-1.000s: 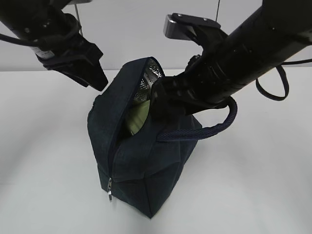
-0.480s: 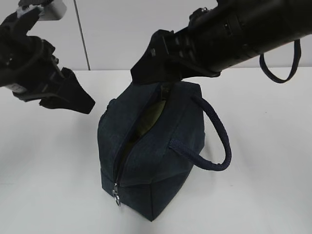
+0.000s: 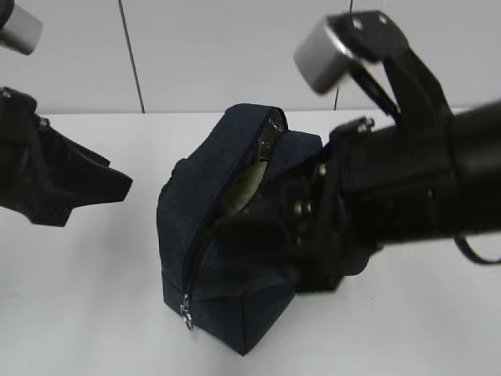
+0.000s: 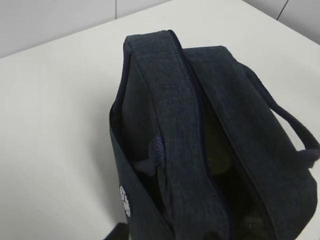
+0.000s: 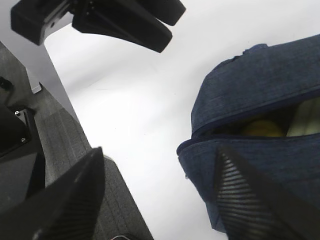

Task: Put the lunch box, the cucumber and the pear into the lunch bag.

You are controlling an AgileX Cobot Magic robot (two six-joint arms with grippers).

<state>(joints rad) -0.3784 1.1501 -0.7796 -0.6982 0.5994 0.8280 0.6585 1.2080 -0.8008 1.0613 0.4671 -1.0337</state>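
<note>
The navy lunch bag (image 3: 235,258) stands upright mid-table with its top zip open. Inside it show the pale green lid of the lunch box (image 3: 247,186) (image 5: 307,120) and the yellow pear (image 5: 260,129). The cucumber is hidden. My right gripper (image 3: 243,235) (image 5: 160,200) is held high in front of the bag, jaws wide open and holding nothing; one finger (image 5: 242,195) lies in front of the bag's fabric. My left gripper (image 3: 121,186) (image 5: 167,27) hovers to the left of the bag, apart from it, open and empty. The left wrist view looks down into the dim opening of the lunch bag (image 4: 175,115).
The zipper's metal ring pull (image 3: 186,313) hangs at the bag's front corner. A rope handle (image 4: 295,130) loops off the bag's right side. White table (image 3: 86,313) surrounds the bag. Grey carpeted floor shows at the left of the right wrist view.
The right arm swung from above the bag to a little higher in front of it and its jaws narrowed slightly. The left gripper drew back leftward. The bag's handle is now hidden behind the right arm.
</note>
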